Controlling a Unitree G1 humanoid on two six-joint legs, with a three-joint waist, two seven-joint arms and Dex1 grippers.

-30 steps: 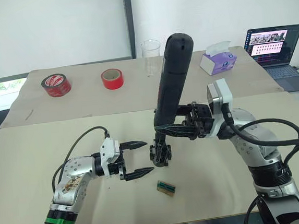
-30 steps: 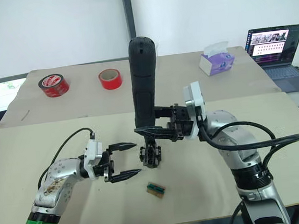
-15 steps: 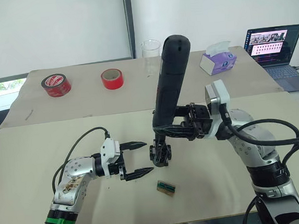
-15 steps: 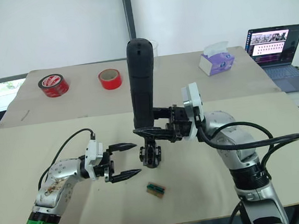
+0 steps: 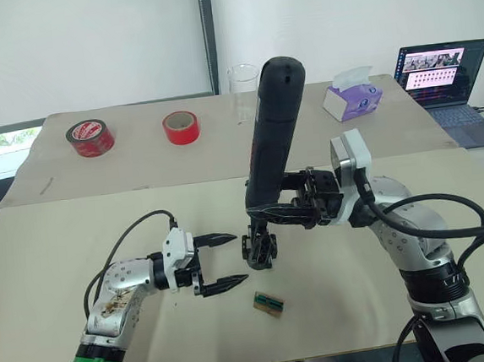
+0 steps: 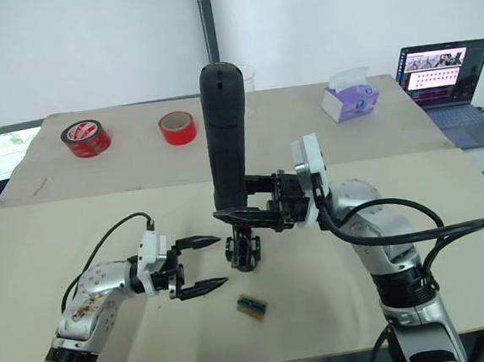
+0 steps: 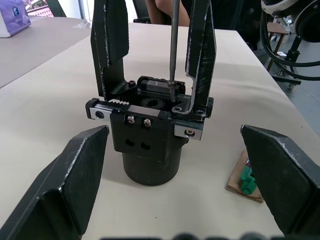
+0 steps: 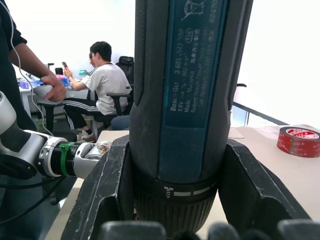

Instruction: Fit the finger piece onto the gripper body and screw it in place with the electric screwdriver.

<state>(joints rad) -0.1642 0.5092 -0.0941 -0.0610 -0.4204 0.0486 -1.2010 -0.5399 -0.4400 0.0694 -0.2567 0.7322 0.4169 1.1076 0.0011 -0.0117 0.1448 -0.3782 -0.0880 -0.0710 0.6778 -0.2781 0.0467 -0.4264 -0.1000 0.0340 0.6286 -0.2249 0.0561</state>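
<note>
right gripper (image 5: 272,210) has its fingers clamped around the lower barrel of the electric screwdriver (image 5: 272,136), held near upright, rounded end up, leaning slightly toward the robot's right. in the right wrist view the two fingers (image 8: 107,192) sit tight on both sides of the barrel.

gripper body (image 7: 148,134) stands on its rounded base on the tabletop (image 5: 53,248), directly under the screwdriver. in the left wrist view i see the thin metal bit (image 7: 173,45) coming down between the two upright black prongs of the body, tip resting at the top frame by the toothed rack. i take the finger piece (image 7: 201,50) to be one of those two prongs, seated upright on the frame; can't tell which one for sure.

left gripper (image 5: 219,261) hovers low over the tabletop just beside the gripper body on the robot's left, fingers wide apart, holding nothing, tips pointing at the body but not touching it.

small green-and-tan block (image 5: 269,304) lies flat on the tabletop near the body, on the side closer to the robot.

on the far tabletop: two red tape rolls (image 5: 91,136), a clear cup (image 5: 243,81) partly behind the screwdriver, a purple tissue box (image 5: 352,97), and an open laptop (image 5: 447,78) at the far right.
</note>
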